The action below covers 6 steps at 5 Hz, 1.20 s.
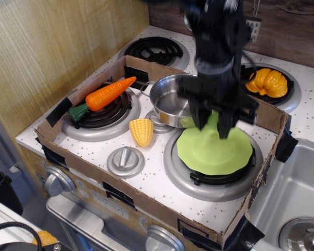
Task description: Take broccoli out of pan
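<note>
The pan (169, 103), a shiny steel pot with loop handles, stands in the middle of the toy stove and looks empty inside. My gripper (213, 125) hangs to the right of the pan, low over the far edge of the flat green plate (214, 154). Its two black fingers (201, 117) are closed on a small pale green lump, the broccoli (213, 119), which shows only in part between them. The broccoli is outside the pan and just above the plate; I cannot tell if it touches the plate.
An orange carrot (107, 93) lies on the left burner and a yellow corn cob (142, 132) lies in front of the pan. An orange squash (266, 82) sits on the back right burner. A low cardboard wall (146, 204) rings the stove; a sink (298, 193) is at the right.
</note>
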Available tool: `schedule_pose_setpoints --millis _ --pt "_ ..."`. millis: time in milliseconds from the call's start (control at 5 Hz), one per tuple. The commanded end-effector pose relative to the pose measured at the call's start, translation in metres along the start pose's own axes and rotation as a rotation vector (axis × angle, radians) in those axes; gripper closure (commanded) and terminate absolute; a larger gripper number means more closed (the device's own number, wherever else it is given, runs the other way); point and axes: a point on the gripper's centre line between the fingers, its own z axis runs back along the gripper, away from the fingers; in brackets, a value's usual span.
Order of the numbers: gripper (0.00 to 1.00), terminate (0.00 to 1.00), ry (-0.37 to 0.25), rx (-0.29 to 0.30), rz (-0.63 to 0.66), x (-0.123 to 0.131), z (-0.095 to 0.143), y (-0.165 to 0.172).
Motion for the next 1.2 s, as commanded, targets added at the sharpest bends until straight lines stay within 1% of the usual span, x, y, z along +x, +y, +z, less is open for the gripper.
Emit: schedule_pose_setpoints --millis 0,200,400,600,800,1000 --pt "0.00 0.00 -0.112 -0.043 0.064 -0.008 -0.022 -0.011" --pt "0.00 0.00 -0.083 0.021 0.073 -0.003 0.004 -0.015" --pt "0.00 0.00 0.011 0.121 0.106 0.006 0.050 -0.024" --pt "0.00 0.00 0.078 0.174 0.130 0.008 0.085 -0.023" --pt "0.00 0.00 0.115 0.219 0.123 0.007 0.104 -0.020" --pt "0.00 1.00 0.098 0.206 0.076 0.008 0.102 -0.021"
